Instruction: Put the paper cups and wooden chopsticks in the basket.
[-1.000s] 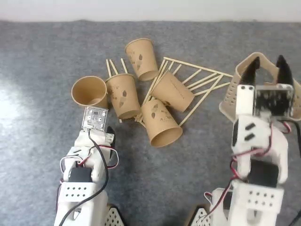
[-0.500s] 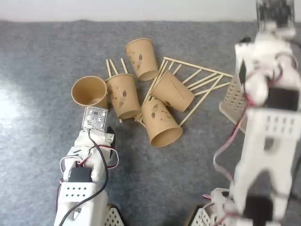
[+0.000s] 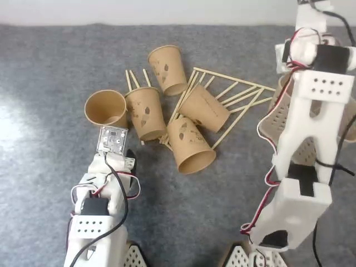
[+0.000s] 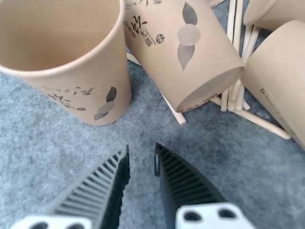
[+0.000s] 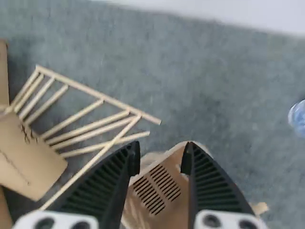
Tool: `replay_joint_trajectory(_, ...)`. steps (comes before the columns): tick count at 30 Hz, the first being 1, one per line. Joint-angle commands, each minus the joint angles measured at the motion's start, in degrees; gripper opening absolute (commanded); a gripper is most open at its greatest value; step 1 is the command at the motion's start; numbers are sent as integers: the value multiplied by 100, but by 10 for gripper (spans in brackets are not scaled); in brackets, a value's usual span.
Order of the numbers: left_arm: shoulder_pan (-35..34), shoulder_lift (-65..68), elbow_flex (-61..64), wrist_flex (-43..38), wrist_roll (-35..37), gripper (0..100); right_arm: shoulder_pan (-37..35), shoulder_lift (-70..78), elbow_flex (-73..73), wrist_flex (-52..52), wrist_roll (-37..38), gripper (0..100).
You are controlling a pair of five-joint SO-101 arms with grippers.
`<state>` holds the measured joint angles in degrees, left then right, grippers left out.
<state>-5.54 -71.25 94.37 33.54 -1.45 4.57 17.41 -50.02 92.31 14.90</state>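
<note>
The left hand sits low over the grey surface, its fingers parted by a narrow gap with nothing between them, just on the near side of an upright paper cup that stands mouth-up at the left end of the pile. The right hand is spread open and grips nothing; it hangs above the rim of the basket, which stands at the right side of the surface. That arm stretches across the basket and hides most of its inside, so I cannot tell what it holds. Every cup I can see is out on the surface. A second cup lies on its side against the upright one, a third cup lies farther back, a fourth cup is right of centre, and a fifth cup lies nearest. The wooden chopsticks fan out from under the cups toward the basket's left wall.
</note>
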Motion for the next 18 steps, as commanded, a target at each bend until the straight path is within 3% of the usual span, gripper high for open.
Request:
replay_joint_trajectory(1,44,-62,-22,-141,18,83,101,57,-308,453,-167,148)
replay_joint_trajectory(14,44,-62,-22,-141,18,83,-110,620,-308,585,-721,139)
replay_joint_trajectory(18,44,-62,-22,-141,18,83,-84,681,-290,620,-677,9)
